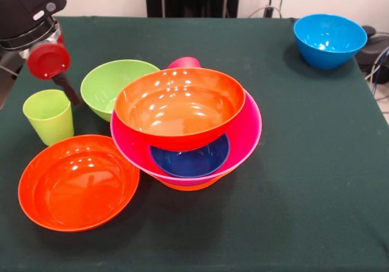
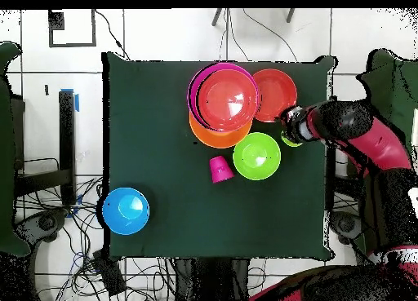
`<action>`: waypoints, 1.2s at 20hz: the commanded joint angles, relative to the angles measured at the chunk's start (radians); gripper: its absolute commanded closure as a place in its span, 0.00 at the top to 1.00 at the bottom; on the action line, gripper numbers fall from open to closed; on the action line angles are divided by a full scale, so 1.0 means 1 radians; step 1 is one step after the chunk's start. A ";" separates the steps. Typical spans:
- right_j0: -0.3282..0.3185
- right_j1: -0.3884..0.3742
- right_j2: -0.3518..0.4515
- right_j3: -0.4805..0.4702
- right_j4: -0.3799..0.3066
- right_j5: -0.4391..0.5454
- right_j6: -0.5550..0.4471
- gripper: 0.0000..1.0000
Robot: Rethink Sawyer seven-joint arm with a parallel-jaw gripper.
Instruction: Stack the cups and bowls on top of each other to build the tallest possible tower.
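Only the front view shows the dark blue bowl [image 1: 189, 158]; tool [image 1: 53, 65] state unclear.

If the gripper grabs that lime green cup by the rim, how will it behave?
The lime green cup looks like thin glossy plastic, so probably light and somewhat slippery. It stands upright and tapers to a narrower base, so a sideways nudge may tip it. Tipped, it would likely roll in an arc.

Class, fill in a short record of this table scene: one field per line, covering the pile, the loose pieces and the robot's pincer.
Pile: big orange bowl tilted in big pink bowl, small dark blue bowl under it
Loose bowls: green bowl, shallow red-orange bowl, light blue bowl
Loose cups: lime green cup, pink cup
Pincer: above the lime green cup, state unclear
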 commanded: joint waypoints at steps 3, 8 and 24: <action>0.058 -0.043 -0.023 -0.069 -0.089 -0.001 -0.074 1.00; 0.048 -0.038 -0.010 -0.052 -0.076 -0.003 -0.082 1.00; 0.051 0.007 -0.015 -0.078 -0.107 -0.010 -0.107 1.00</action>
